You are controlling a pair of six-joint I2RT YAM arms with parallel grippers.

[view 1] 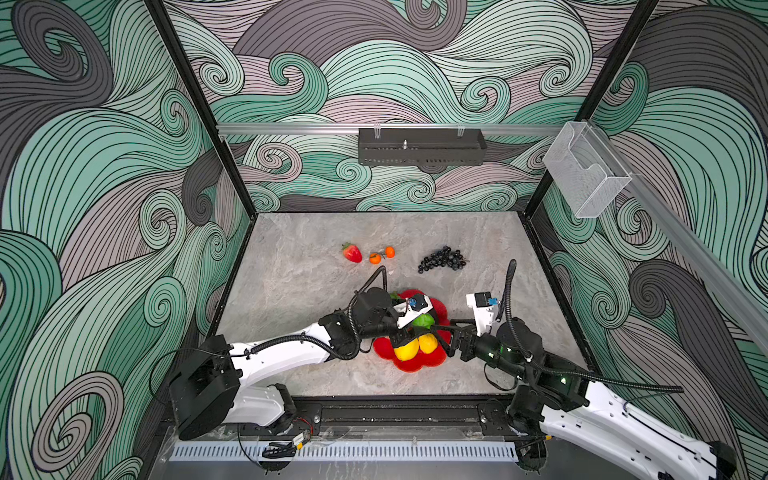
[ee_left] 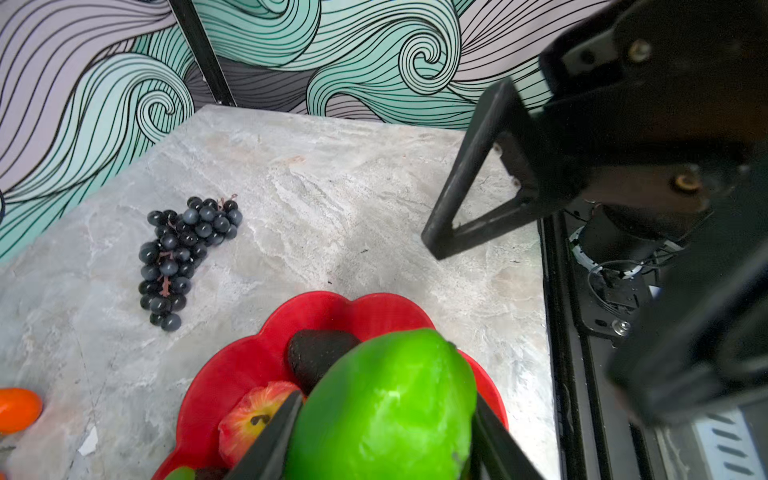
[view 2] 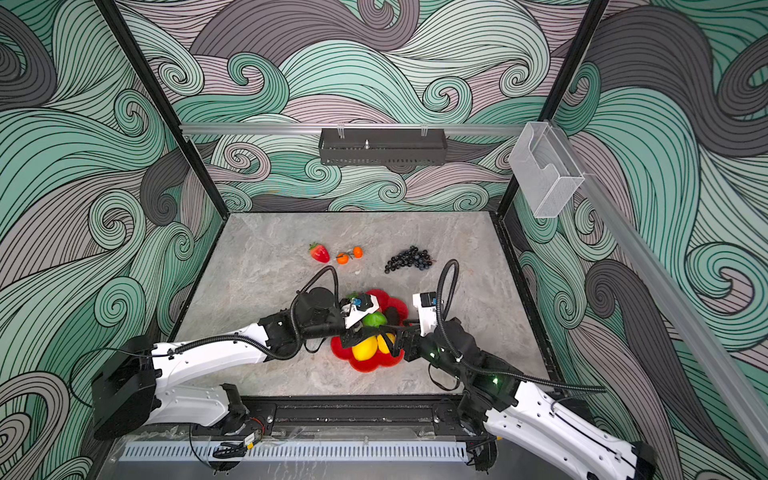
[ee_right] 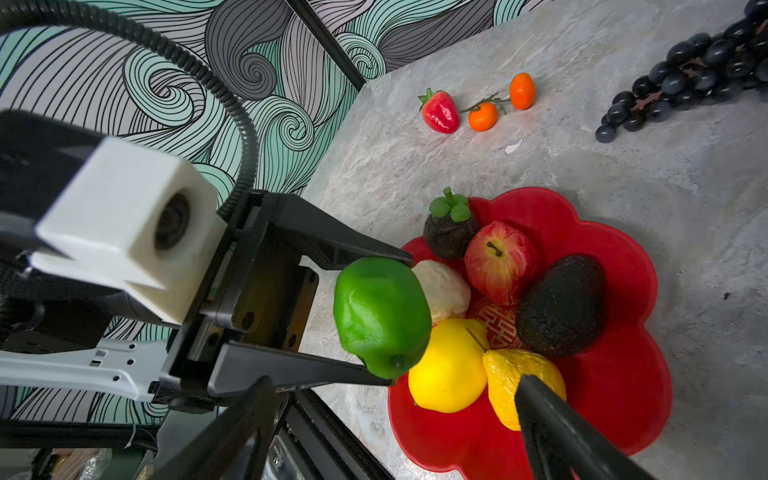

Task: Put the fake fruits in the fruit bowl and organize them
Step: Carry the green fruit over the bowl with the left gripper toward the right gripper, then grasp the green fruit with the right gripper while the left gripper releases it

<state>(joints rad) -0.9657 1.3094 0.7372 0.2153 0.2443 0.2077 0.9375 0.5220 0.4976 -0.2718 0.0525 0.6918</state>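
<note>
My left gripper is clamped on the lime over the fruit bowl, not yet set down. Six others, the lemon among them, already lie inside. My right gripper hangs spread wide and empty at the bowl's right side. On the table beyond wait the strawberry, two oranges and the grape bunch. I judge it roughly two-thirds done.

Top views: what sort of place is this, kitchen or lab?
Probably a robot test cell, not a kitchen: left arm and right arm mounted at the table's front edge, printed wave panels boxing it in, fake fruit like the grape bunch staged by a red fruit bowl.
</note>
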